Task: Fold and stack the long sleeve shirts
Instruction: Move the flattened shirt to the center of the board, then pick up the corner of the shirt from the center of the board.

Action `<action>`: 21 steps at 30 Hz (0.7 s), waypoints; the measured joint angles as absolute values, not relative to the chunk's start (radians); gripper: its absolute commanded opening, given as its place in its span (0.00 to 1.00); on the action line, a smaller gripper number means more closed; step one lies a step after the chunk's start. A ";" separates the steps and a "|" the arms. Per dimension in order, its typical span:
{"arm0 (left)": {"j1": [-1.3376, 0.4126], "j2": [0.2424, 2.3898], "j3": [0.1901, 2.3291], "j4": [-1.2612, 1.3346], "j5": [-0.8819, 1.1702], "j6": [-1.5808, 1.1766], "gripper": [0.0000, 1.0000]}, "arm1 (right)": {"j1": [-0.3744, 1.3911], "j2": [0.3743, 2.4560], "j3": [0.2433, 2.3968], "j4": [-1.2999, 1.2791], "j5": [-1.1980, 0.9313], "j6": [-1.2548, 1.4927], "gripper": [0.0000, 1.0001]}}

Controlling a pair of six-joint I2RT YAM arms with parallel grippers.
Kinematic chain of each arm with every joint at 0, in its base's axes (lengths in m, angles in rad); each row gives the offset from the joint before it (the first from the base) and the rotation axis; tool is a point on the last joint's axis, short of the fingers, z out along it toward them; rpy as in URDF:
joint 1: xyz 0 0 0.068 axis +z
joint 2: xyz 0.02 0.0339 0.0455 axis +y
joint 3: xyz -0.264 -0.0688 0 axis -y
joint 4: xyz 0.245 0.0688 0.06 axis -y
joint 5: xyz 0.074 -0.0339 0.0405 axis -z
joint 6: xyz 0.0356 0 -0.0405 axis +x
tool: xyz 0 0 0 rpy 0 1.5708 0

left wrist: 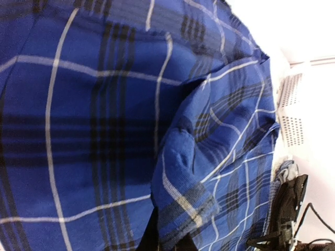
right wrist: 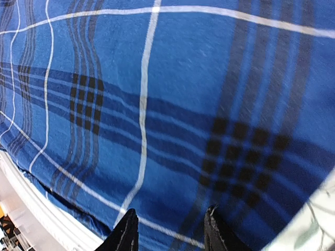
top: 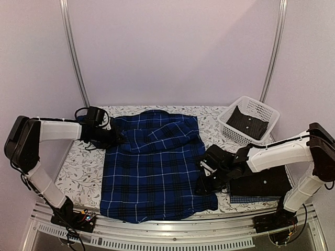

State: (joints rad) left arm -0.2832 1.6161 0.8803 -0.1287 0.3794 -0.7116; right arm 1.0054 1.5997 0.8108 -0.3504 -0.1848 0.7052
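Observation:
The dark blue plaid shirt (top: 152, 167) lies spread flat across the middle of the table. My left gripper (top: 118, 138) is at its left edge near the shoulder, shut on a bunched fold of plaid cloth (left wrist: 183, 204). Over the shirt's lower right edge, my right gripper (top: 205, 180) stands open, its two fingertips (right wrist: 127, 230) apart just above the plaid cloth (right wrist: 172, 130) with nothing pinched. A folded black shirt (top: 261, 183) rests on a fine blue check shirt (top: 254, 199) at the front right. Another dark shirt with white buttons (top: 248, 123) lies in the basket.
A white lattice basket (top: 260, 109) stands at the back right; its wall (left wrist: 292, 104) shows in the left wrist view. The table's patterned cover (top: 78, 172) is bare left of the shirt. The metal front rail (top: 167, 227) runs along the near edge.

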 measured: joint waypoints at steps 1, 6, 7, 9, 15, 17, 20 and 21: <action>-0.283 1.627 0.926 -0.138 0.381 -0.703 0.00 | 1.009 1.578 0.811 -0.379 -0.173 0.715 0.43; -0.284 1.680 1.126 -0.155 0.412 -0.657 0.00 | 1.049 1.444 0.805 -0.465 -0.125 0.796 0.42; -0.285 1.691 1.154 -0.155 0.419 -0.651 0.00 | 1.063 1.413 0.797 -0.477 -0.112 0.823 0.41; -0.287 1.708 1.203 -0.157 0.435 -0.637 0.00 | 1.089 1.371 0.776 -0.499 -0.096 0.873 0.41; -0.308 1.760 1.315 -0.163 0.483 -0.613 0.00 | 1.170 1.337 0.718 -0.577 -0.055 1.015 0.39; -0.319 1.774 1.347 -0.163 0.491 -0.610 0.00 | 1.185 1.336 0.707 -0.599 -0.043 1.053 0.38; -0.336 1.788 1.395 -0.163 0.501 -0.609 0.00 | 1.193 1.322 0.678 -0.606 -0.014 1.103 0.38; -0.339 1.790 1.406 -0.162 0.505 -0.609 0.00 | 1.193 1.308 0.658 -0.600 -0.008 1.116 0.38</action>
